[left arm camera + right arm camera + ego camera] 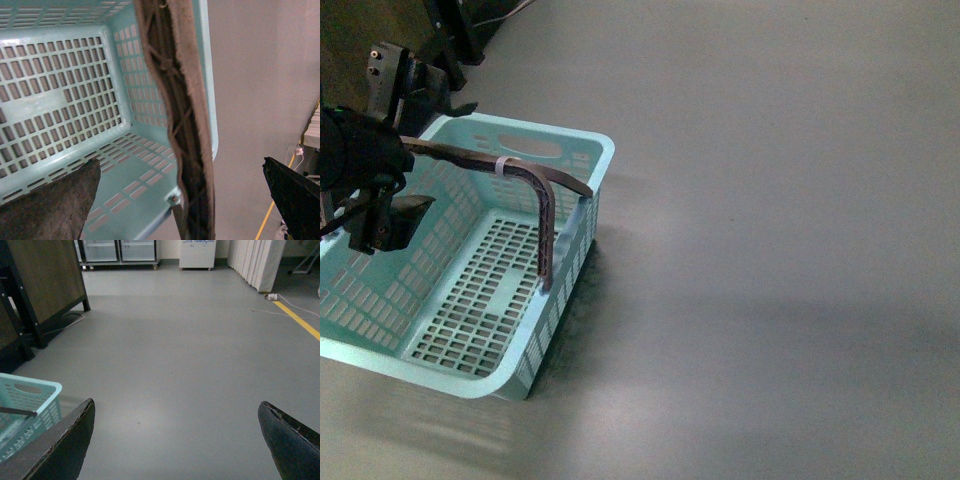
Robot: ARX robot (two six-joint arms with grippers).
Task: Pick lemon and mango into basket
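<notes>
**A:** Right, where's the lemon? I can't find it in any of the three views.

**B:** Neither can I, and there's no mango either. The basket (602, 160) sits on the grey floor (770, 250) to the robot's left. What shows of its slotted bottom is bare.

**A:** And the left gripper (180, 162)?

**B:** It's hanging over the basket with its jaws spread wide and nothing between them but the brown handle (548, 230). One finger is over the inside and the other is out past the rim. It isn't touching the handle as far as I can see.

**A:** What about the other side?

**B:** The right gripper (175, 407) is also spread and empty. It looks out across open floor, with only a corner of the basket at the edge of its view.

**A:** So which way does the fruit lie?

**B:** I can't tell from here, and the next move depends on exactly that. My guess is that the right arm is the freer one to go looking. The left would first have to lift clear of that handle without snagging it.
</notes>
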